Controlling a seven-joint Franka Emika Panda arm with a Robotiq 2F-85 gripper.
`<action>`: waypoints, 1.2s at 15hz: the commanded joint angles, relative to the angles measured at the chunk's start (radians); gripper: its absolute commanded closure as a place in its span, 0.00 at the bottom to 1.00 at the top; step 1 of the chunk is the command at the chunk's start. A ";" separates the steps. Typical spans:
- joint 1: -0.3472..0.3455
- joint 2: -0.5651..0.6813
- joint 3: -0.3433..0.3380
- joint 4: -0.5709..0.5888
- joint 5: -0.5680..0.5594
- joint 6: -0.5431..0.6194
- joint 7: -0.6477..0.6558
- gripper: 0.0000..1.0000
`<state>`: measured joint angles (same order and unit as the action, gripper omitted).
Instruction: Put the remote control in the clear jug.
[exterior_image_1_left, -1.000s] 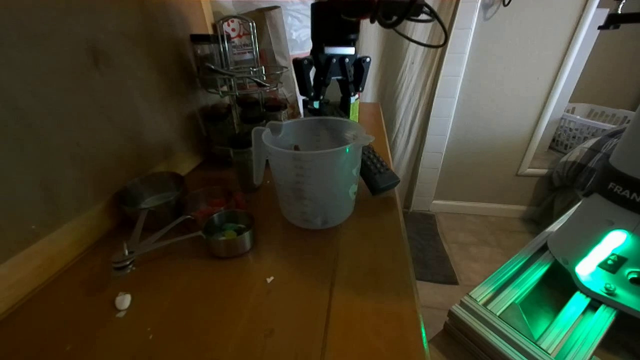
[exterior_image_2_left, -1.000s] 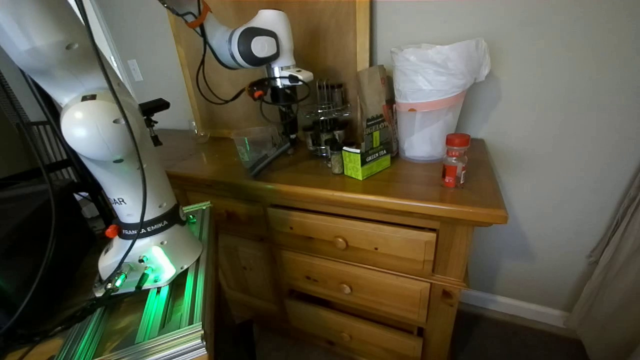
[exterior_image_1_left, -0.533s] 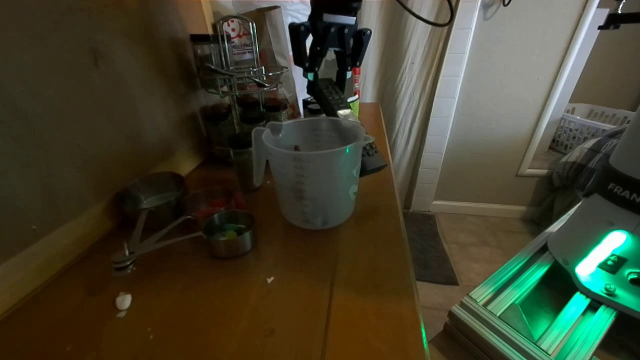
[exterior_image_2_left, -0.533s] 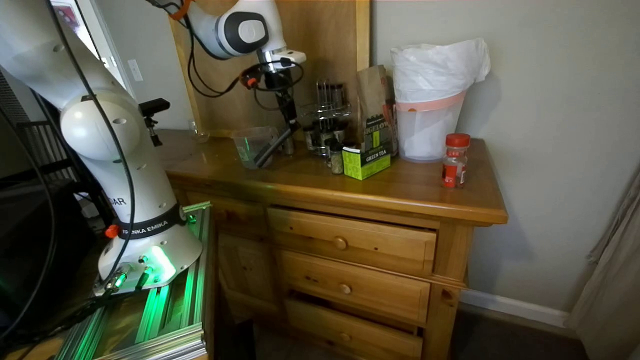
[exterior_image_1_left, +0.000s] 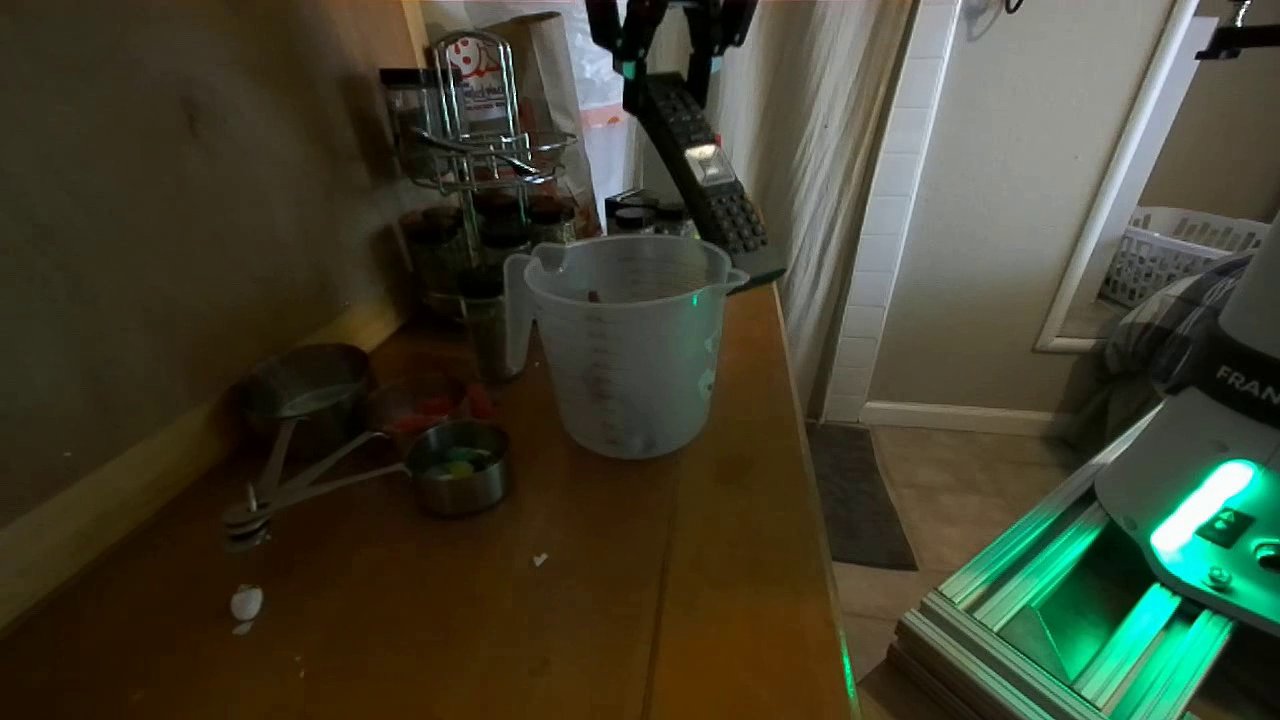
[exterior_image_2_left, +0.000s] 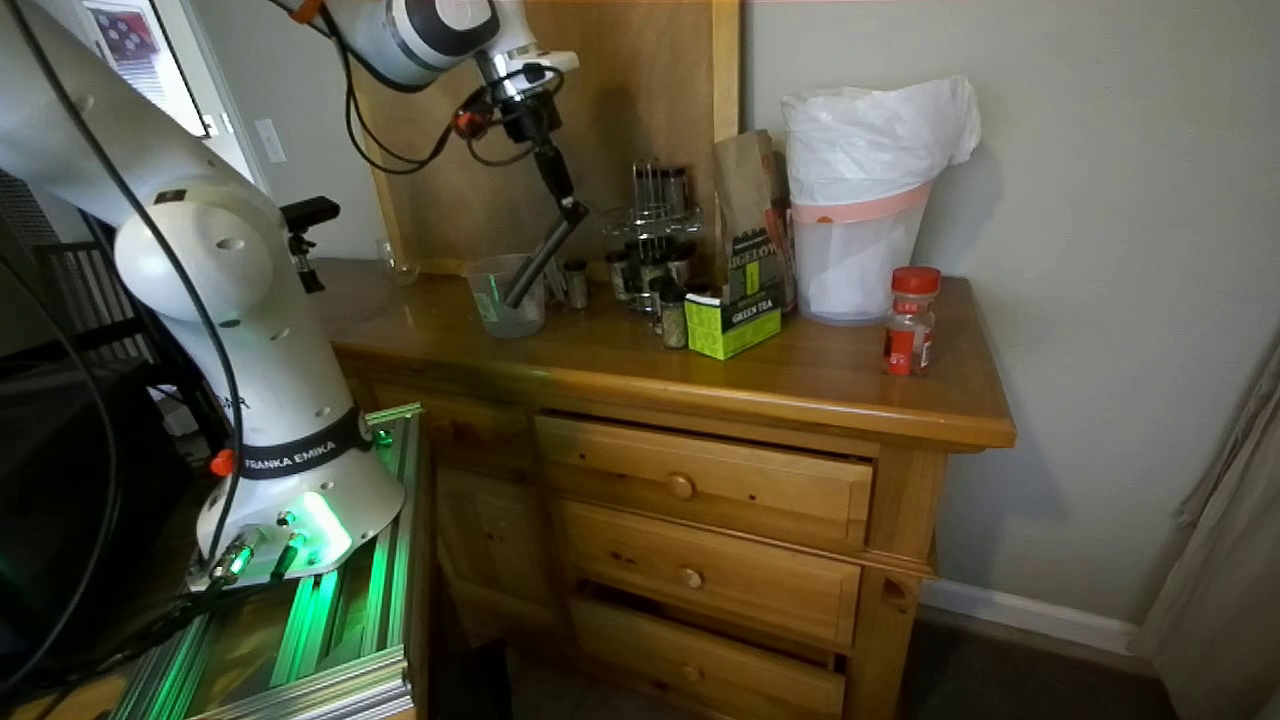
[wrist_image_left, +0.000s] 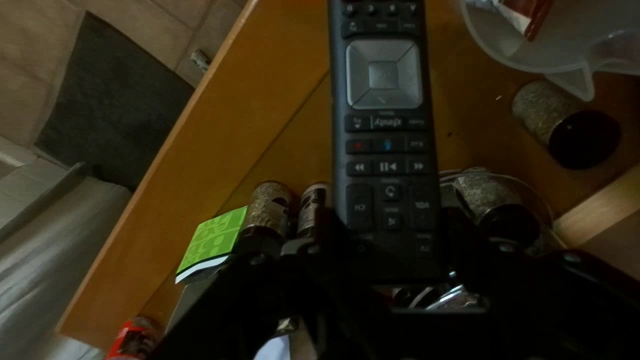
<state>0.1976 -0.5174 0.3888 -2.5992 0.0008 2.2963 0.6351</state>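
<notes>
My gripper (exterior_image_1_left: 668, 88) is shut on one end of the black remote control (exterior_image_1_left: 710, 170) and holds it in the air, tilted, far end hanging lower. In an exterior view the lower end is behind the clear jug's spout. The clear jug (exterior_image_1_left: 635, 370) stands upright on the wooden top. In an exterior view the remote (exterior_image_2_left: 545, 255) slants down from the gripper (exterior_image_2_left: 572, 210) across the front of the jug (exterior_image_2_left: 488, 290). In the wrist view the remote (wrist_image_left: 385, 135) runs up from the fingers (wrist_image_left: 387, 235); the jug (wrist_image_left: 570, 52) is at upper right, a red-white packet inside.
Metal measuring cups (exterior_image_1_left: 460, 475) lie near the jug. A wire spice rack (exterior_image_1_left: 485, 155) with jars stands by the wall. A dark-lidded jar (wrist_image_left: 565, 122) is close to the jug. A green tea box (exterior_image_2_left: 735, 325) and red-capped bottle (exterior_image_2_left: 910, 325) stand farther along the dresser.
My gripper has risen with the remote control, lifting it from low behind the jug to above rim height. The remote now tilts more steeply. The jug has not moved.
</notes>
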 joint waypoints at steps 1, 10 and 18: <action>-0.044 -0.105 0.052 0.067 -0.083 -0.168 0.100 0.68; -0.029 -0.062 0.133 0.254 -0.120 -0.265 0.120 0.68; -0.006 0.044 0.135 0.224 -0.134 -0.090 0.055 0.68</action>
<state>0.1777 -0.5200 0.5290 -2.3824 -0.0934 2.1421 0.7091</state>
